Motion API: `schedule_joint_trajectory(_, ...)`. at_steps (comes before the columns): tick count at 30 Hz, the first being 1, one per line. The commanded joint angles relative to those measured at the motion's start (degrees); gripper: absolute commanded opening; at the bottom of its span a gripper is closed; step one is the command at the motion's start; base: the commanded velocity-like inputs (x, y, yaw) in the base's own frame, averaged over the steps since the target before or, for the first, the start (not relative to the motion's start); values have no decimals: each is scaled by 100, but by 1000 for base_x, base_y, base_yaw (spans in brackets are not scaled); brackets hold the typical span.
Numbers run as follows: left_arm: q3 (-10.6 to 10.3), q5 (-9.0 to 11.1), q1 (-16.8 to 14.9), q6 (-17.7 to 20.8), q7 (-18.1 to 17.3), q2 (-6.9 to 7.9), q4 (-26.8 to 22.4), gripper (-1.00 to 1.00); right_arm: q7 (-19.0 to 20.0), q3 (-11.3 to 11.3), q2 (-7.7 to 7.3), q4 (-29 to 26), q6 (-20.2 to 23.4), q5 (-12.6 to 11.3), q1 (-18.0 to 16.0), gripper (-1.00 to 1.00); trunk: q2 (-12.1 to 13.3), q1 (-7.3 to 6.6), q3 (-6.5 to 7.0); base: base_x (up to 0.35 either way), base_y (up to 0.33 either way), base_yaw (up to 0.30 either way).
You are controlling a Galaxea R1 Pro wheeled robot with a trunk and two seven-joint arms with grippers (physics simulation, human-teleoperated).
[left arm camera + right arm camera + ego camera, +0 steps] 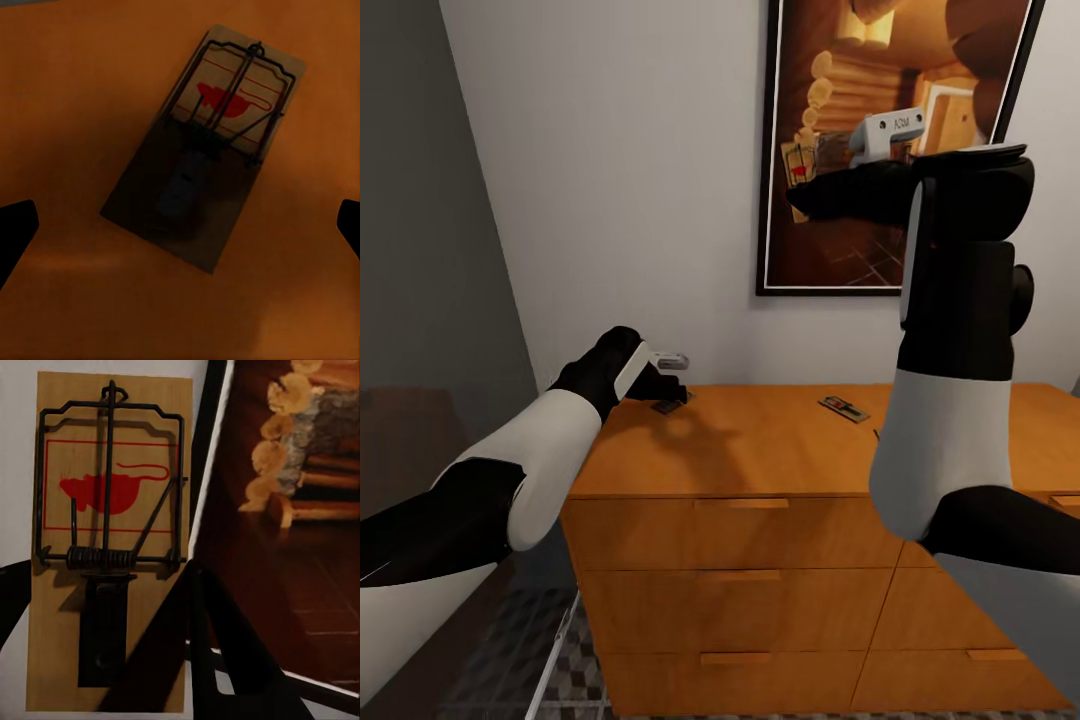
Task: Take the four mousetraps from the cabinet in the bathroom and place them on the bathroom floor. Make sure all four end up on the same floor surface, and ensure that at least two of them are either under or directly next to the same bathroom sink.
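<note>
The orange-brown cabinet [760,455] stands against the white wall with its drawers closed. One mousetrap [671,405] lies on its top near the left end, and another mousetrap [844,408] lies further right. My left gripper [663,386] hovers open just over the left one. In the left wrist view that mousetrap [202,161] lies flat on the wood, with my left gripper [180,229] spread wide around it and not touching. My right gripper [802,185] is raised high before the wall picture, shut on a third mousetrap [797,162]. The right wrist view shows this mousetrap [109,547] pinched at its lower end.
A dark-framed picture [880,150] of a log interior hangs above the cabinet, close behind my raised right arm. A grey wall [420,250] closes in the left side. Patterned bathroom floor [555,675] shows at the cabinet's lower left, beside a pale slanted rail [560,640].
</note>
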Motion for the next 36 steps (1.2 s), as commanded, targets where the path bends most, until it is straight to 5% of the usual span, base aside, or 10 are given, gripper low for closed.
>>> schedule_joint_trajectory(1, -47, 49, -4, 20, 13, 6, -6, 100, 47, -11, 7, 2, 21, 43, -32, -100, -3, -1, -7, 0, 0, 0)
schedule_joint_trajectory(36, -47, 49, -4, 20, 21, 5, -61, 100, 47, 60, 20, 95, 21, 43, -256, -100, -163, 87, -78, 19, 0, 0)
